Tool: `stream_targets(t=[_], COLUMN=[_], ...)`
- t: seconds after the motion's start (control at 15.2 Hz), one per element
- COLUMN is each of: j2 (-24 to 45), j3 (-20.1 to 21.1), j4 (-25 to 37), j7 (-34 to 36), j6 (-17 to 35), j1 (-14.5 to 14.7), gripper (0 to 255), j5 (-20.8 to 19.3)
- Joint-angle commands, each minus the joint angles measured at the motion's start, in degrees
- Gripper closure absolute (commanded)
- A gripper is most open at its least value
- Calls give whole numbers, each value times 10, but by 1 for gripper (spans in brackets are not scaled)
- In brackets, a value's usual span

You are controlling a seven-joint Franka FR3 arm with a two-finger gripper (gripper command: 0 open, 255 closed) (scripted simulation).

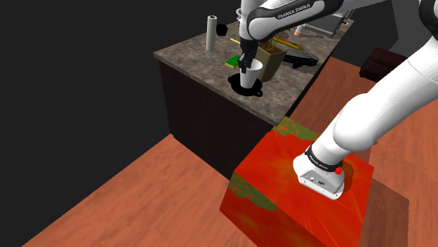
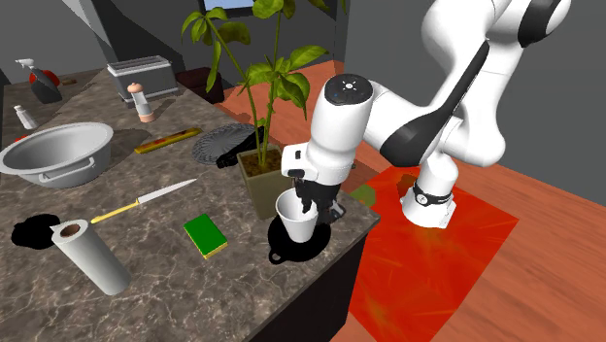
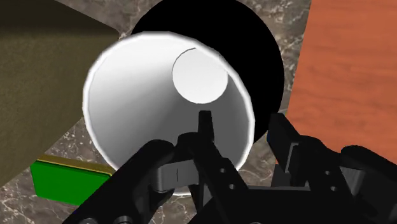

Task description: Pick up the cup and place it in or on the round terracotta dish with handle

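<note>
A white cup (image 1: pixel 250 74) (image 2: pixel 296 216) (image 3: pixel 159 95) stands upright in a round black dish with a small handle (image 1: pixel 246 90) (image 2: pixel 291 255) (image 3: pixel 261 57), near the corner of the stone counter. My black gripper (image 1: pixel 245 64) (image 2: pixel 313 202) (image 3: pixel 240 121) comes down over the cup's rim. One finger is inside the cup and the other outside, and the cup wall stands between them with a gap on each side. The gripper is open and is not clasping the cup.
A brown planter with a tall green plant (image 2: pixel 262 180) (image 1: pixel 271 59) stands right beside the cup. A green sponge (image 2: pixel 205 235) (image 3: pixel 63 181), a knife (image 2: pixel 146 201), a paper roll (image 2: pixel 89 256) and a grey bowl (image 2: pixel 53 151) lie further along the counter. The counter edge (image 2: pixel 359 225) runs close to the dish.
</note>
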Motion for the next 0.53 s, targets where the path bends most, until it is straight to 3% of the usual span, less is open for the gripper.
stream_targets(t=[0.0,0.26,0.46], j2=[0,0,-20], j3=[0,0,7], j4=[0,0,37], j7=[0,0,-4], j6=[0,0,-58], j1=[0,0,6], gripper=[0,0,0], j5=[0,0,8])
